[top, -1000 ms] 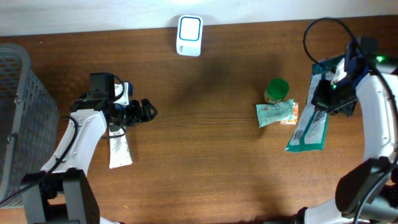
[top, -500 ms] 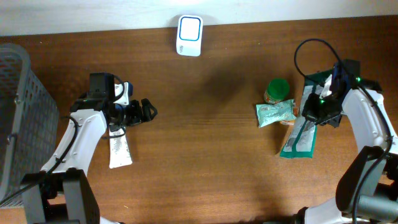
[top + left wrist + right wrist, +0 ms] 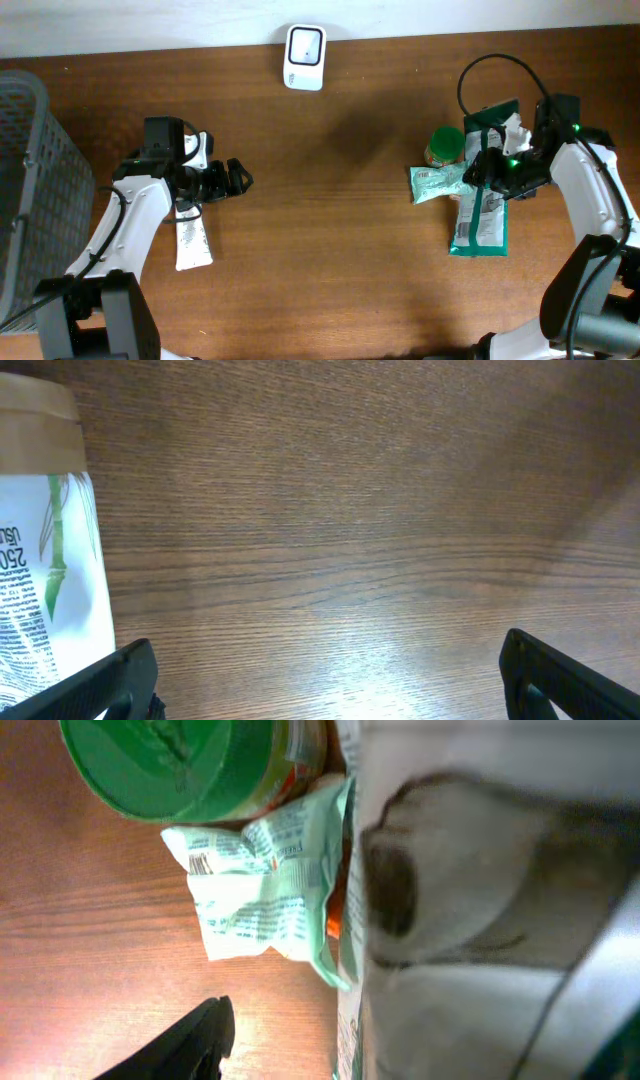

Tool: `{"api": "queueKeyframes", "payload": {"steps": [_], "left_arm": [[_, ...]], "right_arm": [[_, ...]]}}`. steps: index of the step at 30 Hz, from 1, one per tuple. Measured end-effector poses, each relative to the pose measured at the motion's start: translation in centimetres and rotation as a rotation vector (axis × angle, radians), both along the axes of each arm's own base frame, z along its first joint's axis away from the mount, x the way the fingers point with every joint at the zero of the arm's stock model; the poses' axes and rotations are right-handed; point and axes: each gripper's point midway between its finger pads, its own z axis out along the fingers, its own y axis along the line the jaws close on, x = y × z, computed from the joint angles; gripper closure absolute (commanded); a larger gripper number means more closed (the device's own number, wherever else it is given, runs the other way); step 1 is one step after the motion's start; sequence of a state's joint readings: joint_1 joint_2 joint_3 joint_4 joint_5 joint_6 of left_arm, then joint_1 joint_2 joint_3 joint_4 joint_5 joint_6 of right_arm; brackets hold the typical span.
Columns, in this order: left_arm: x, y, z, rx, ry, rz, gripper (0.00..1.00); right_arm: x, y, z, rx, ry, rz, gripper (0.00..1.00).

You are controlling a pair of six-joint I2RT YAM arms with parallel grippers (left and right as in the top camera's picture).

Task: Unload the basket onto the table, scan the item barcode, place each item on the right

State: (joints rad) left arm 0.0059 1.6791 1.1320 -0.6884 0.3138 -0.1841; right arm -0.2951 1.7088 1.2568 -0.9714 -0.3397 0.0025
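A teal and white pouch (image 3: 479,222) lies with its upper part still raised off the table at the right, and fills the right side of the right wrist view (image 3: 480,1000). My right gripper (image 3: 493,172) hovers over its upper half, open. Only one dark finger (image 3: 195,1040) shows, standing apart from the pouch's edge with bare wood between; the other is hidden. The white barcode scanner (image 3: 305,57) sits at the back centre. My left gripper (image 3: 236,180) is open over bare wood (image 3: 330,695), with a white tube (image 3: 191,241) beside it (image 3: 50,570).
A green-lidded jar (image 3: 446,145) and a pale green packet (image 3: 437,183) sit just left of the pouch, also in the right wrist view as jar (image 3: 190,770) and packet (image 3: 265,880). A grey wire basket (image 3: 28,190) stands at the far left edge.
The right gripper carried the pouch leftward from the table's right edge, lowered it beside the jar and packet, and opened its jaws. The left arm has not moved.
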Motion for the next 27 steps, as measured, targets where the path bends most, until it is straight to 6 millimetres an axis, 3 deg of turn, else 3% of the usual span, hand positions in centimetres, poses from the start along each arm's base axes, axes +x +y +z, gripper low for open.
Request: {"api": "queueKeyframes", "payload": {"steps": [2, 5, 8, 10, 14, 17, 21, 22, 23, 27], "left_arm": [[0.0, 0.0, 0.0, 0.000, 0.000, 0.000, 0.01], [0.0, 0.0, 0.0, 0.000, 0.000, 0.000, 0.01], [0.0, 0.0, 0.0, 0.000, 0.000, 0.000, 0.01], [0.0, 0.0, 0.0, 0.000, 0.000, 0.000, 0.01], [0.0, 0.0, 0.0, 0.000, 0.000, 0.000, 0.01], [0.0, 0.0, 0.0, 0.000, 0.000, 0.000, 0.01], [0.0, 0.0, 0.0, 0.000, 0.000, 0.000, 0.01], [0.0, 0.0, 0.0, 0.000, 0.001, 0.000, 0.01], [0.0, 0.0, 0.0, 0.000, 0.000, 0.000, 0.01], [0.0, 0.0, 0.0, 0.000, 0.000, 0.000, 0.01]], "right_arm": [[-0.8, 0.3, 0.6, 0.014, 0.038, 0.003, 0.24], [-0.5, 0.1, 3.1, 0.011, 0.044, 0.004, 0.13], [0.3, -0.2, 7.1, -0.007, 0.011, 0.003, 0.02], [0.2, -0.1, 8.8, -0.034, 0.008, 0.012, 0.02], [0.6, 1.6, 10.2, -0.069, -0.005, 0.072, 0.02], [0.9, 4.1, 10.3, -0.077, -0.016, 0.143, 0.02], [2.8, 9.6, 11.0, -0.055, -0.103, 0.235, 0.02], [3.4, 10.7, 11.2, -0.047, -0.132, 0.242, 0.02], [4.3, 13.4, 11.8, -0.017, -0.177, 0.247, 0.02], [7.8, 16.9, 12.6, 0.025, -0.306, 0.232, 0.01]]}}
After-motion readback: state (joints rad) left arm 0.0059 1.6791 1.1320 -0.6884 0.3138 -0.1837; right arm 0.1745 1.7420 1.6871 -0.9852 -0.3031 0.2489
